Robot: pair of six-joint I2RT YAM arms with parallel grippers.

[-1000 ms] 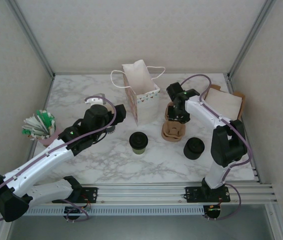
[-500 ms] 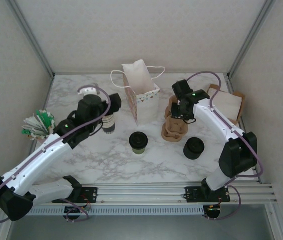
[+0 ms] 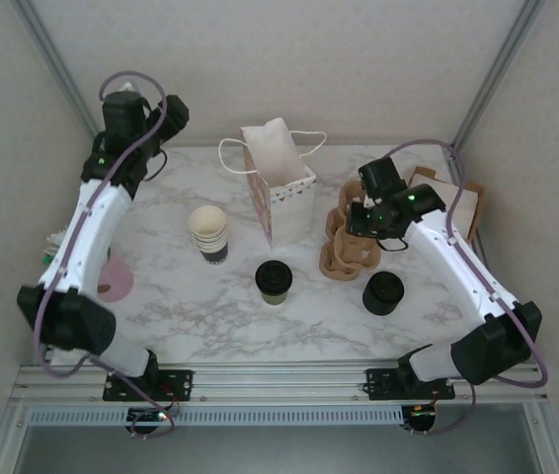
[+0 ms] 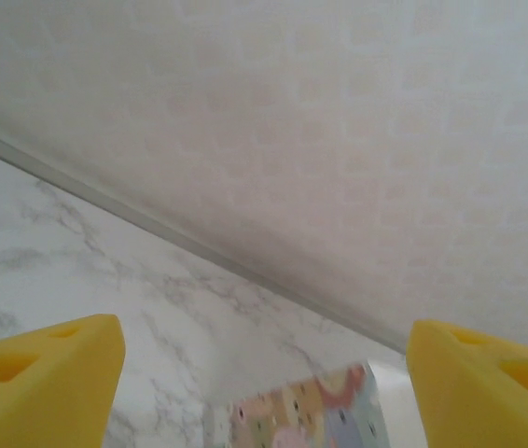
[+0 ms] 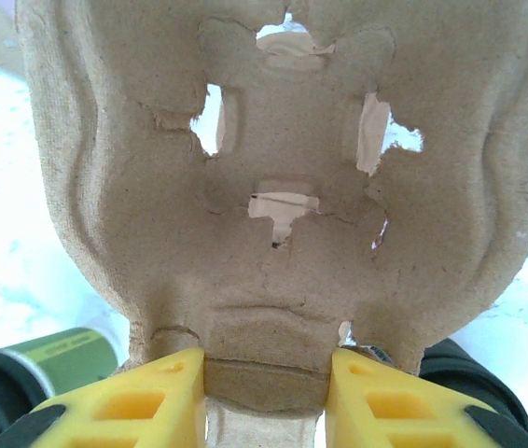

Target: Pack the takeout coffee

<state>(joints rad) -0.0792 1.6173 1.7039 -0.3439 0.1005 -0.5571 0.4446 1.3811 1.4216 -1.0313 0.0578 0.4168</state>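
Observation:
The takeout coffee (image 3: 274, 280), a dark olive cup with a black lid, stands on the marble in front of the paper bag (image 3: 278, 180); its green side shows at the lower left of the right wrist view (image 5: 59, 358). My right gripper (image 3: 360, 221) (image 5: 266, 385) is shut on the edge of a brown pulp cup carrier (image 3: 346, 247) (image 5: 273, 168), which it holds tilted up, just right of the coffee. My left arm (image 3: 112, 183) is raised toward the back left corner. Its gripper (image 4: 264, 373) is open, nothing between the yellow fingers, facing the wall and the bag's patterned top (image 4: 306, 415).
A stack of lidless cream cups (image 3: 208, 233) stands left of the bag. A squat black stack of lids (image 3: 383, 292) sits at the front right. A brown box of napkins (image 3: 447, 202) is at the back right; a pink holder (image 3: 114, 278) at the left edge.
My left arm has swung up from the cream cup stack to the back left corner, leaving the stack standing. My right gripper has moved slightly right, still holding the carrier.

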